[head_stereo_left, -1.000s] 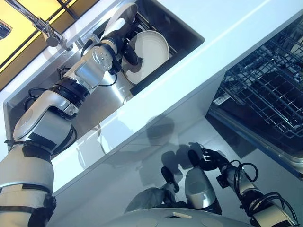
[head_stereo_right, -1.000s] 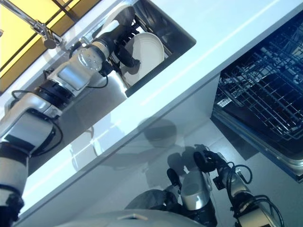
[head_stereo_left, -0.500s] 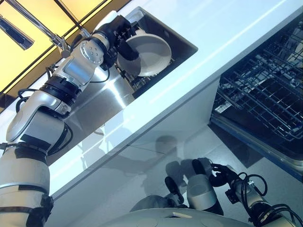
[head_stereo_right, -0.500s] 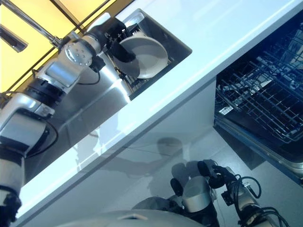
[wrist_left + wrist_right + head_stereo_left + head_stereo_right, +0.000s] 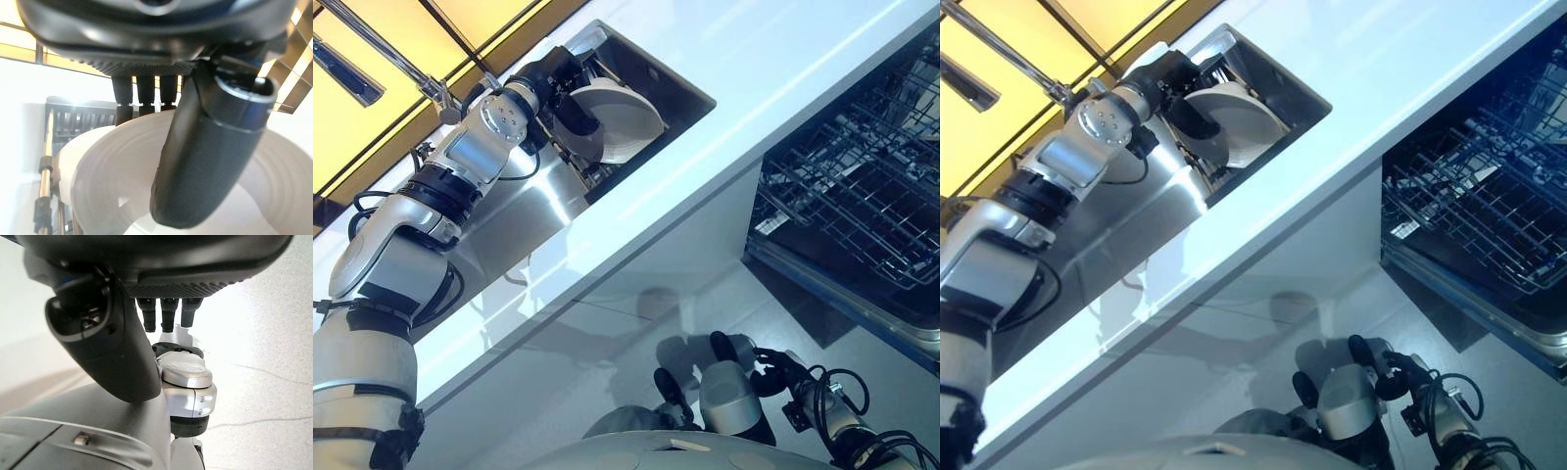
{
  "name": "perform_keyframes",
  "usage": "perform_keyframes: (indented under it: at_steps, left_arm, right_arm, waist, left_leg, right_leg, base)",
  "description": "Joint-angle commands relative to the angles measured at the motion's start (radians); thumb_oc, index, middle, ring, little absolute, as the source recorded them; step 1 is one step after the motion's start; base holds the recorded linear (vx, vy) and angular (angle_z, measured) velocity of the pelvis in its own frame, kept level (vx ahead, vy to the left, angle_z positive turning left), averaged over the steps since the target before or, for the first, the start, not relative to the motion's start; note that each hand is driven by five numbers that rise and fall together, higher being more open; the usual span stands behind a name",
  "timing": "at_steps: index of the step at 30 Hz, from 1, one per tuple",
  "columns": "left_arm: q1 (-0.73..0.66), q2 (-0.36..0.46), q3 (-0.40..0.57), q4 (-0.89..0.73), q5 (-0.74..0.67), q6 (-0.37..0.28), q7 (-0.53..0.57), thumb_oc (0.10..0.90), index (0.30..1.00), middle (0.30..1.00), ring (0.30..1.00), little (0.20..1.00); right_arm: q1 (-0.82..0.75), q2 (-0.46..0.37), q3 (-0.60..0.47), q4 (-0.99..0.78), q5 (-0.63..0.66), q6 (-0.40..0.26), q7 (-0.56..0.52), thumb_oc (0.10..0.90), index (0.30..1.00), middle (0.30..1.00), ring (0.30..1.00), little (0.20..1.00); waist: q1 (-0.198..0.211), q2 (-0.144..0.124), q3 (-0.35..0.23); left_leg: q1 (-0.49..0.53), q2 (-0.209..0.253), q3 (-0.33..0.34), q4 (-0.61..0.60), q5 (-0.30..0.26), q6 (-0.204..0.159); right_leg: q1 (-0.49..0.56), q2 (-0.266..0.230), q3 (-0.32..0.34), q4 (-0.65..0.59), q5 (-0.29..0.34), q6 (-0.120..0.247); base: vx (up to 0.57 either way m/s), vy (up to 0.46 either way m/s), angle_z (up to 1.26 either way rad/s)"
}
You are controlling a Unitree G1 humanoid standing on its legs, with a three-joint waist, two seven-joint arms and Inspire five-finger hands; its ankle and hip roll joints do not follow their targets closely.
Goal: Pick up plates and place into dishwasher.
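A white plate [image 5: 625,110] is held tilted above the dish rack inside the steel sink [image 5: 509,220]. My left hand [image 5: 560,78] is shut on it. In the left wrist view the thumb [image 5: 205,161] lies across the plate's face [image 5: 112,191] and the fingers [image 5: 146,95] reach behind its rim. The open dishwasher with its dark wire rack [image 5: 862,196] stands at the right, below the counter. My right hand [image 5: 770,358] hangs low by the floor, far from the plate. Its fingers [image 5: 168,313] are relaxed and hold nothing.
A white countertop [image 5: 754,69] runs between the sink and the dishwasher. A tap [image 5: 416,73] rises behind the sink. The black dish rack [image 5: 78,120] sits under the plate. Light grey floor [image 5: 274,357] lies under the right hand.
The left hand has tipped the plate from upright and face-on to a flatter tilt, a little higher in the sink. The camera has shifted. The right hand drifted slightly right and down.
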Motion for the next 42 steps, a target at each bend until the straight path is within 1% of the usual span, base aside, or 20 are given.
perform_keyframes:
  at_steps: [1, 7, 13, 15, 16, 17, 19, 21, 22, 23, 25, 27, 29, 30, 32, 33, 35, 38, 39, 42]
  left_arm:
    - [0.005, 0.036, 0.054, 0.006, -0.03, -0.087, 0.027, 0.1, 0.3, 0.3, 0.3, 0.2]
    - [0.008, 0.041, 0.067, -0.03, -0.056, -0.106, 0.053, 0.1, 0.3, 0.3, 0.3, 0.2]
    - [0.005, 0.052, 0.079, -0.072, -0.105, -0.116, 0.087, 0.1, 0.3, 0.3, 0.3, 0.2]
    - [0.006, 0.058, 0.088, -0.084, -0.101, -0.122, 0.1, 0.1, 0.3, 0.3, 0.3, 0.2]
    - [0.006, 0.058, 0.088, -0.084, -0.101, -0.122, 0.1, 0.1, 0.3, 0.3, 0.3, 0.2]
    - [0.006, 0.077, 0.092, -0.098, -0.091, -0.136, 0.096, 0.1, 0.3, 0.3, 0.3, 0.2]
    - [0.01, 0.089, 0.098, -0.114, -0.083, -0.134, 0.092, 0.1, 0.3, 0.3, 0.3, 0.2]
    - [0.011, 0.107, 0.101, -0.136, -0.075, -0.136, 0.086, 0.1, 0.3, 0.3, 0.3, 0.2]
    - [0.007, 0.132, 0.103, -0.164, -0.069, -0.134, 0.07, 0.1, 0.3, 0.3, 0.3, 0.2]
    - [0.003, 0.143, 0.104, -0.171, -0.074, -0.137, 0.064, 0.1, 0.3, 0.3, 0.3, 0.2]
    - [-0.003, 0.156, 0.105, -0.177, -0.079, -0.141, 0.055, 0.1, 0.3, 0.3, 0.3, 0.2]
    - [-0.018, 0.193, 0.107, -0.189, -0.105, -0.157, 0.046, 0.1, 0.3, 0.3, 0.3, 0.2]
    - [-0.021, 0.203, 0.108, -0.189, -0.111, -0.161, 0.041, 0.1, 0.3, 0.3, 0.3, 0.2]
    - [-0.034, 0.236, 0.113, -0.186, -0.125, -0.182, 0.034, 0.1, 0.3, 0.3, 0.3, 0.2]
    - [-0.04, 0.251, 0.113, -0.183, -0.138, -0.191, 0.029, 0.1, 0.3, 0.3, 0.3, 0.2]
    - [-0.048, 0.269, 0.115, -0.171, -0.155, -0.212, 0.017, 0.1, 0.3, 0.3, 0.3, 0.2]
    - [-0.053, 0.283, 0.115, -0.167, -0.17, -0.223, 0.011, 0.1, 0.3, 0.3, 0.3, 0.2]
    - [-0.052, 0.297, 0.117, -0.162, -0.182, -0.241, 0.0, 0.1, 0.3, 0.3, 0.3, 0.2]
    - [-0.044, 0.316, 0.124, -0.168, -0.203, -0.258, -0.014, 0.1, 0.3, 0.3, 0.3, 0.2]
    - [-0.03, 0.326, 0.134, -0.178, -0.219, -0.265, -0.023, 0.1, 0.3, 0.3, 0.3, 0.2]
  right_arm:
    - [0.108, 0.074, 0.041, -0.005, -0.02, -0.031, 0.018, 0.8, 0.9, 0.9, 0.9, 0.9]
    - [0.112, 0.09, 0.043, 0.01, -0.01, -0.061, -0.003, 0.8, 0.9, 0.9, 0.9, 0.9]
    - [0.103, 0.104, 0.042, -0.009, 0.072, -0.111, 0.006, 0.8, 0.9, 0.9, 0.9, 0.9]
    - [0.099, 0.11, 0.043, -0.022, 0.103, -0.136, 0.004, 0.8, 0.9, 0.9, 0.9, 0.9]
    - [0.099, 0.11, 0.043, -0.022, 0.103, -0.136, 0.004, 0.8, 0.9, 0.9, 0.9, 0.9]
    - [0.095, 0.112, 0.041, -0.064, 0.144, -0.161, 0.016, 0.8, 0.9, 0.9, 0.9, 0.9]
    - [0.092, 0.113, 0.042, -0.099, 0.171, -0.158, 0.036, 0.8, 0.9, 0.9, 0.9, 0.9]
    - [0.086, 0.115, 0.052, -0.161, 0.224, -0.158, 0.09, 0.8, 0.9, 0.9, 0.9, 0.9]
    - [0.083, 0.118, 0.064, -0.237, 0.263, -0.157, 0.128, 0.8, 0.9, 0.9, 0.9, 0.9]
    - [0.083, 0.119, 0.07, -0.269, 0.284, -0.167, 0.141, 0.8, 0.9, 0.9, 0.9, 0.9]
    - [0.087, 0.121, 0.072, -0.307, 0.29, -0.174, 0.142, 0.8, 0.9, 0.9, 0.9, 0.9]
    - [0.102, 0.121, 0.061, -0.42, 0.307, -0.176, 0.141, 0.8, 0.9, 0.9, 0.9, 0.9]
    - [0.106, 0.12, 0.057, -0.444, 0.309, -0.174, 0.144, 0.8, 0.9, 0.9, 0.9, 0.9]
    - [0.123, 0.123, 0.043, -0.53, 0.32, -0.174, 0.155, 0.8, 0.9, 0.9, 0.9, 0.9]
    - [0.129, 0.12, 0.035, -0.562, 0.341, -0.172, 0.181, 0.8, 0.9, 0.9, 0.9, 0.9]
    - [0.137, 0.115, 0.02, -0.602, 0.361, -0.183, 0.202, 0.8, 0.9, 0.9, 0.9, 0.9]
    - [0.142, 0.111, 0.005, -0.627, 0.385, -0.195, 0.225, 0.8, 0.9, 0.9, 0.9, 0.9]
    - [0.149, 0.107, -0.011, -0.653, 0.401, -0.204, 0.241, 0.8, 0.9, 0.9, 0.9, 0.9]
    - [0.16, 0.1, -0.034, -0.678, 0.421, -0.208, 0.25, 0.8, 0.9, 0.9, 0.9, 0.9]
    - [0.166, 0.091, -0.05, -0.693, 0.426, -0.21, 0.256, 0.8, 0.9, 0.9, 0.9, 0.9]
  waist:
    - [-0.003, -0.038, -0.159]
    - [0.005, -0.049, -0.185]
    - [0.019, -0.067, -0.212]
    - [0.026, -0.076, -0.22]
    - [0.026, -0.076, -0.22]
    - [0.035, -0.089, -0.232]
    - [0.04, -0.096, -0.238]
    - [0.049, -0.107, -0.246]
    - [0.06, -0.121, -0.256]
    - [0.066, -0.127, -0.261]
    - [0.071, -0.136, -0.266]
    - [0.079, -0.155, -0.277]
    - [0.08, -0.158, -0.278]
    - [0.083, -0.171, -0.284]
    - [0.085, -0.175, -0.286]
    - [0.086, -0.179, -0.288]
    - [0.087, -0.182, -0.291]
    - [0.088, -0.186, -0.295]
    - [0.088, -0.192, -0.298]
    - [0.088, -0.195, -0.3]
  left_leg:
    - [-0.039, -0.014, -0.013, 0.059, -0.029, -0.022]
    - [-0.026, -0.008, -0.017, 0.06, -0.04, -0.022]
    - [-0.016, -0.001, -0.023, 0.061, -0.047, -0.02]
    - [-0.012, 0.002, -0.026, 0.061, -0.049, -0.019]
    - [-0.012, 0.002, -0.026, 0.061, -0.049, -0.019]
    - [-0.01, 0.007, -0.029, 0.064, -0.052, -0.019]
    - [-0.007, 0.009, -0.033, 0.063, -0.054, -0.017]
    - [-0.005, 0.011, -0.038, 0.063, -0.057, -0.015]
    - [-0.002, 0.013, -0.045, 0.062, -0.06, -0.012]
    - [-0.002, 0.015, -0.047, 0.06, -0.061, -0.011]
    - [-0.001, 0.016, -0.051, 0.058, -0.062, -0.01]
    - [0.003, 0.02, -0.057, 0.05, -0.063, -0.01]
    - [0.004, 0.02, -0.059, 0.049, -0.063, -0.009]
    - [0.006, 0.023, -0.061, 0.041, -0.063, -0.007]
    - [0.008, 0.023, -0.062, 0.037, -0.062, -0.006]
    - [0.01, 0.024, -0.063, 0.031, -0.061, -0.004]
    - [0.01, 0.024, -0.063, 0.027, -0.061, -0.002]
    - [0.012, 0.024, -0.061, 0.022, -0.061, 0.0]
    - [0.015, 0.023, -0.059, 0.017, -0.063, 0.001]
    - [0.014, 0.023, -0.057, 0.013, -0.062, 0.003]
  right_leg:
    - [0.023, -0.021, -0.029, 0.013, -0.061, 0.045]
    - [0.043, -0.018, -0.032, 0.003, -0.066, 0.046]
    - [0.059, -0.012, -0.037, -0.002, -0.071, 0.043]
    - [0.064, -0.009, -0.039, -0.002, -0.072, 0.041]
    - [0.064, -0.009, -0.039, -0.002, -0.072, 0.041]
    - [0.069, -0.006, -0.042, -0.002, -0.074, 0.039]
    - [0.072, -0.003, -0.042, -0.001, -0.076, 0.037]
    - [0.075, 0.001, -0.044, -0.001, -0.077, 0.034]
    - [0.078, 0.004, -0.048, 0.0, -0.079, 0.033]
    - [0.079, 0.004, -0.05, -0.001, -0.079, 0.033]
    - [0.081, 0.006, -0.053, -0.004, -0.079, 0.034]
    - [0.085, 0.01, -0.058, -0.009, -0.075, 0.038]
    - [0.085, 0.01, -0.058, -0.01, -0.075, 0.038]
    - [0.084, 0.014, -0.06, -0.013, -0.071, 0.042]
    - [0.084, 0.015, -0.061, -0.014, -0.069, 0.044]
    - [0.083, 0.019, -0.06, -0.016, -0.067, 0.045]
    - [0.081, 0.021, -0.058, -0.018, -0.066, 0.047]
    - [0.081, 0.023, -0.056, -0.023, -0.064, 0.049]
    - [0.081, 0.024, -0.052, -0.027, -0.061, 0.053]
    - [0.079, 0.025, -0.048, -0.03, -0.058, 0.056]
  base:
    - [0.01, 0.0, 0.06]
    - [-0.02, 0.002, 0.02]
    - [-0.03, 0.011, 0.03]
    - [-0.03, 0.01, 0.05]
    - [-0.05, 0.003, 0.04]
    - [-0.05, 0.001, 0.02]
    - [-0.05, 0.001, 0.03]
    - [-0.06, -0.004, 0.03]
    - [-0.08, -0.019, 0.01]
    - [-0.07, -0.028, -0.01]
    - [-0.05, -0.029, 0.04]
    - [-0.07, -0.039, 0.08]
    - [-0.06, -0.026, 0.05]
    - [-0.08, -0.02, 0.08]
    - [-0.09, -0.01, 0.07]
    - [-0.09, 0.008, 0.08]
    - [-0.08, 0.014, 0.08]
    - [-0.06, 0.015, 0.02]
    - [-0.07, 0.018, 0.0]
    - [-0.06, 0.015, -0.01]
